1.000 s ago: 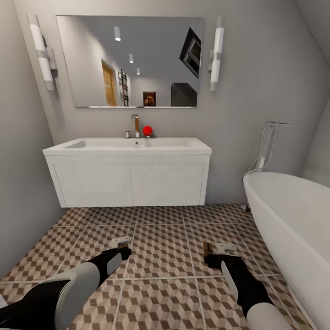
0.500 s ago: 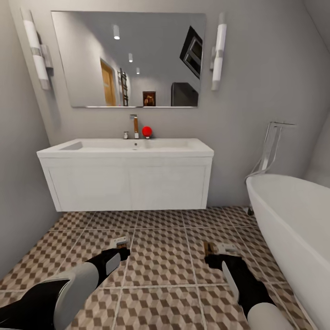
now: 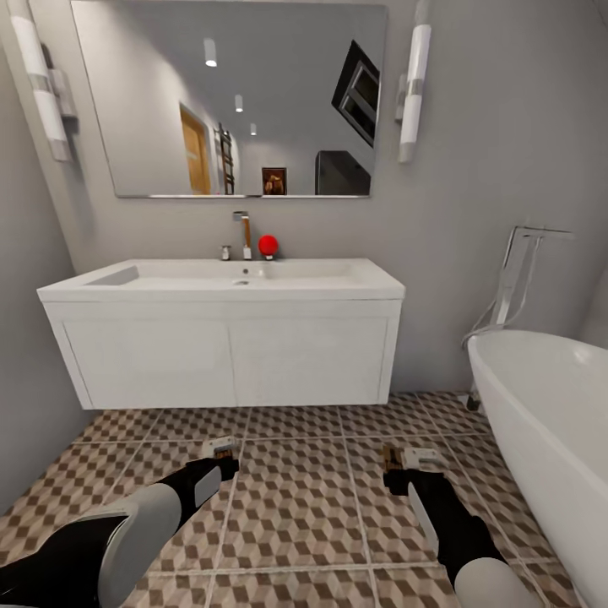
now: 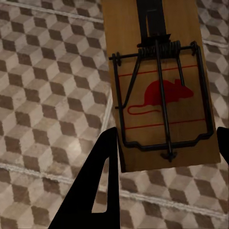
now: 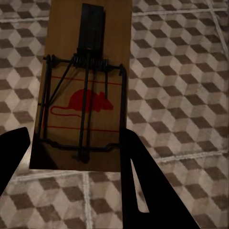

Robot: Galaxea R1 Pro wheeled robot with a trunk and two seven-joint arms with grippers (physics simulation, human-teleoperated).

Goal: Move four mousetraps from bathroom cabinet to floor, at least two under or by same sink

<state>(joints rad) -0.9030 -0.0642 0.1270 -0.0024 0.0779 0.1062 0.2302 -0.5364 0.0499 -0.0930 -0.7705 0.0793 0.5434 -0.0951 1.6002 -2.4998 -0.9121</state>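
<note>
Left gripper [image 3: 223, 451] is clamped on a flat tan wooden mousetrap [image 4: 160, 90] with dark wire spring and a red mouse print; in the left wrist view the board sits between the two black fingers [image 4: 98, 183], edges against them, held above the brown-and-beige cube-pattern tiled bathroom floor [image 3: 295, 498]. Right gripper [image 3: 404, 460] grips a second identical tan wooden mousetrap [image 5: 86, 90] the same way: board between its black fingers [image 5: 143, 186], wire side facing the wrist camera, tiles behind it. In the head view both traps show only as small tan slivers at the gripper tips, detail too small to read. Both grippers hang low over the floor in front of the white rectangular bathroom sink [image 3: 228, 279] moulded on a white two-door wall-hung vanity [image 3: 228, 359], left gripper ahead of the vanity's middle, right gripper ahead of its right end. On the sink: chrome faucet [image 3: 244, 232] at the back edge, small red ball-shaped object [image 3: 268, 245] just beside it. Large rectangular wall mirror [image 3: 232, 97] above the sink, with white tube wall lights [image 3: 412, 84] either side. White oval bathtub [image 3: 549, 431] with chrome floor-standing tap [image 3: 517, 274] to the right of the sink. Bare tiles under the vanity.
</note>
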